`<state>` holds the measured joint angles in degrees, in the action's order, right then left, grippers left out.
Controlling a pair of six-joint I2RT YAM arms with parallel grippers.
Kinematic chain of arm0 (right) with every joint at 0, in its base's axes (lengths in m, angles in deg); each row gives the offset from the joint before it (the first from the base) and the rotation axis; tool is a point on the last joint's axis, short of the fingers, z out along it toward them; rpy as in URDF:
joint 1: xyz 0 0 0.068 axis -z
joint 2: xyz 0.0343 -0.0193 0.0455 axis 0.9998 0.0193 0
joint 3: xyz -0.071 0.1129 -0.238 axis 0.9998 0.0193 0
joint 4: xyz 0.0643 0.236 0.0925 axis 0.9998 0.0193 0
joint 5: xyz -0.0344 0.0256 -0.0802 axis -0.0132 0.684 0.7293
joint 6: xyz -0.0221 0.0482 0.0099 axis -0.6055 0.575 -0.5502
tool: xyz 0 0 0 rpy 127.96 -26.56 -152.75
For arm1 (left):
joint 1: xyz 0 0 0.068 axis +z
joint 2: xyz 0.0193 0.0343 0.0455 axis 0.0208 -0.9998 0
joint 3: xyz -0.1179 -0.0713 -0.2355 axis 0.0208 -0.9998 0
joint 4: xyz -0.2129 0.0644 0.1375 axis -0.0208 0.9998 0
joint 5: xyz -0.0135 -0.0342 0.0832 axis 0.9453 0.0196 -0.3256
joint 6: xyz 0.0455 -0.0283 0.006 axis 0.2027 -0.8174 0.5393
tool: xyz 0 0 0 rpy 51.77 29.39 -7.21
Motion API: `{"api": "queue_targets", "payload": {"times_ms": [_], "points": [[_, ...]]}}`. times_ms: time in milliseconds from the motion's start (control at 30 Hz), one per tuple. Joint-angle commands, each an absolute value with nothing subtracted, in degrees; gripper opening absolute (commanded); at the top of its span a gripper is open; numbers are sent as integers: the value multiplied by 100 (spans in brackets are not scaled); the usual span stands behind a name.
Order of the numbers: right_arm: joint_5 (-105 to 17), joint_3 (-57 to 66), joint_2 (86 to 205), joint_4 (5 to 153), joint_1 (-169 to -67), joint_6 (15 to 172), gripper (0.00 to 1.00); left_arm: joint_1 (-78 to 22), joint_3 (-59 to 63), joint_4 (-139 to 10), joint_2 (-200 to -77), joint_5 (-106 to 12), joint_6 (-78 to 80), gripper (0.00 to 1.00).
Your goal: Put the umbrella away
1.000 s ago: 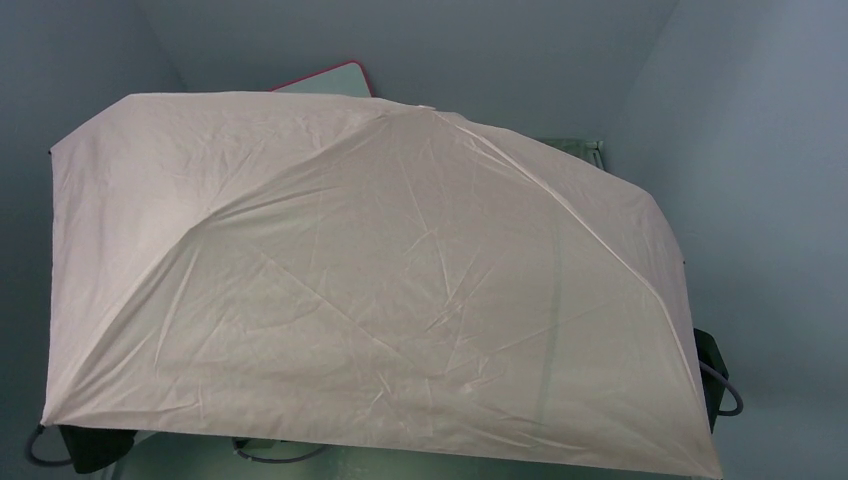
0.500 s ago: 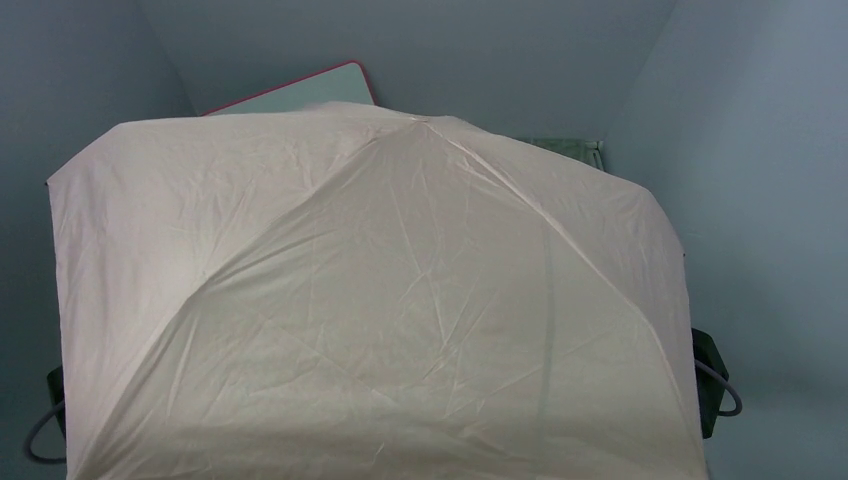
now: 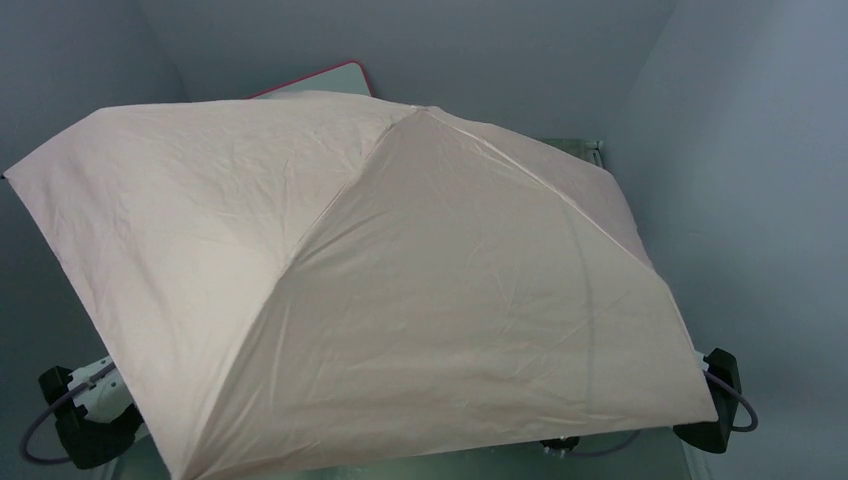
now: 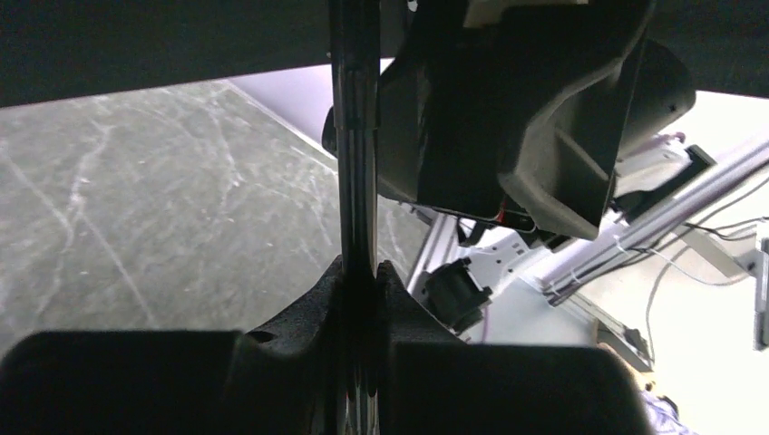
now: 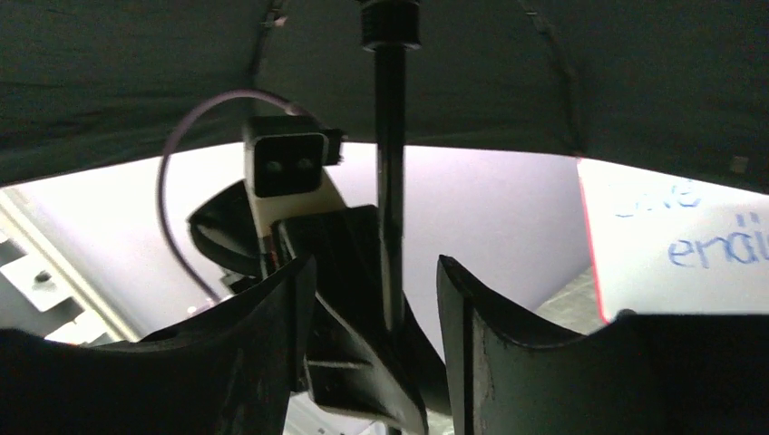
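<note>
Two jobs swap: left gripper (image 4: 358,276) now clamps the shaft (image 4: 354,136), right gripper (image 5: 374,308) has just sprung apart around it. Umbrella (image 3: 400,300), spread wide before the whiteboard (image 3: 335,82), has tilted; collapsing looks next.

Wrist views dim under umbrella (image 5: 136,72), probably backlit.

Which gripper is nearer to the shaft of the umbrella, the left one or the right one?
Left. The left gripper is shut on the shaft. The right gripper stands open, with the shaft between its jaws, untouched.
</note>
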<state>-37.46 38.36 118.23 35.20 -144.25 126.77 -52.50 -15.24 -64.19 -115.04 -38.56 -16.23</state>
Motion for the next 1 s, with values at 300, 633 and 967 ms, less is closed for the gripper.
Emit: {"api": "queue_targets", "payload": {"times_ms": [300, 633, 967], "points": [[-2360, 3967, 11570, 4312, -14427, 12445, 58, -6703, -466, -5163, -12045, -6990, -606, 5], [-1987, 4294, 11460, 4157, -14427, 12900, 58, -7760, -325, -4902, -12415, -8835, -362, 5], [-2090, 4372, 11672, 3935, -14434, 12775, 52, -8011, -242, -4741, -12601, -9581, -533, 5]]}}
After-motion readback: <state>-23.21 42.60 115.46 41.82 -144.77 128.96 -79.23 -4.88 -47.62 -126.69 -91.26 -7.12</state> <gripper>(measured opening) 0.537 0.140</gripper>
